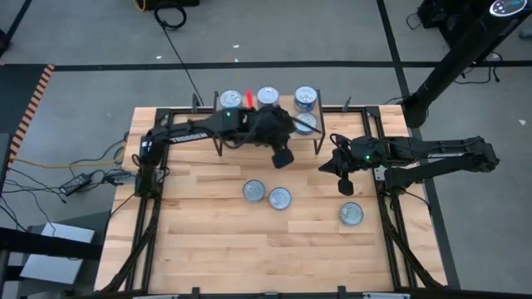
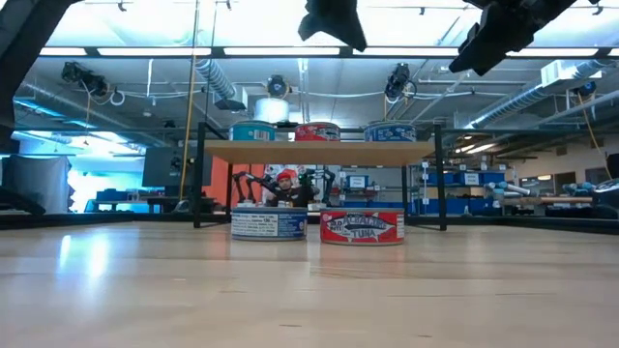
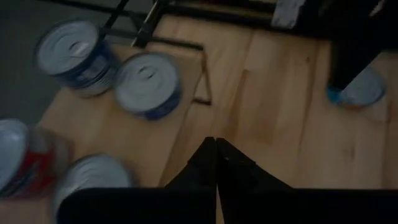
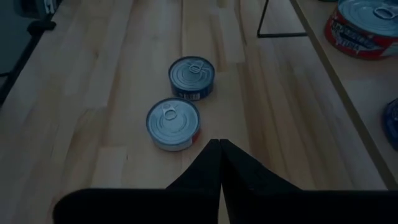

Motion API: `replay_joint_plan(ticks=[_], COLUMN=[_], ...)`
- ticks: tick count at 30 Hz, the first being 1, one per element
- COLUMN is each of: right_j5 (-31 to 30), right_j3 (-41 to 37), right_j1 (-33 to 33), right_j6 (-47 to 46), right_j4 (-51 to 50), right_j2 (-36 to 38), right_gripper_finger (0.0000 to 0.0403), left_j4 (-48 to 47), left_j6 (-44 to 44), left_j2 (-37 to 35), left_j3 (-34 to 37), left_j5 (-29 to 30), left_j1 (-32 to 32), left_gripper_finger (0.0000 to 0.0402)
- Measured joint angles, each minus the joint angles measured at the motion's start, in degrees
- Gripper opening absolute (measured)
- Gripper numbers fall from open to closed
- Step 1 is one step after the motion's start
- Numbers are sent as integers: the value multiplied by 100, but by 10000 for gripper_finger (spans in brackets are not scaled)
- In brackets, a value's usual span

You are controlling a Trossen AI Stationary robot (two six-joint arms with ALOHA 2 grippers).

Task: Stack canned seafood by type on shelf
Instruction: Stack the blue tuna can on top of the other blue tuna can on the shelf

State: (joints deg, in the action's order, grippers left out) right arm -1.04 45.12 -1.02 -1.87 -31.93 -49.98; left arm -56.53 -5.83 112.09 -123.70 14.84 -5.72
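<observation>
At the far edge of the tabletop (image 1: 208, 241) stood the shelf (image 1: 258, 124), already carrying six cans (image 1: 268, 96), apparently grouped by label. The left claw (image 1: 283, 157) hung just in front of it, fingers pressed together and holding nothing. Three cans (image 1: 254, 191) lay nearer on the tabletop, unsorted. The right claw (image 1: 346, 188), also closed and empty, waited to the right near one of them.

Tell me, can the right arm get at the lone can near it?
Probably yes. That can sits alone on bare table just in front of the right end effector, nothing between them; its fingers are shut and would need opening.
</observation>
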Motion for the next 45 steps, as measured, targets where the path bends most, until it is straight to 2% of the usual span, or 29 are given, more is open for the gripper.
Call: replay_joint_plan(ticks=[9,18,26,31,38,45], right_j5=[0,-83,-85,-85,-83,-176], right_j3=[0,0,0,-2,-2,184], right_j1=[0,-7,-56,31,310,505], right_j6=[19,194,-277,-710,-1326,-1855], right_j4=[88,849,1178,1569,2318,2305], right_j2=[2,-69,-454,-925,-1473,-1912], right_gripper_finger=[7,10,23,9,8,5], left_j4=[2280,4190,4317,4497,5192,4716], left_j6=[-188,-741,-808,-825,-972,-1047], left_j2=[-565,-1857,-2991,-3511,-4122,-4776], left_j3=[1899,4144,5248,6044,6863,7419], left_j5=[-124,-168,-174,-294,-757,-886], left_j1=[248,395,475,497,522,923], left_gripper_finger=[1,1,1,1,1,1])
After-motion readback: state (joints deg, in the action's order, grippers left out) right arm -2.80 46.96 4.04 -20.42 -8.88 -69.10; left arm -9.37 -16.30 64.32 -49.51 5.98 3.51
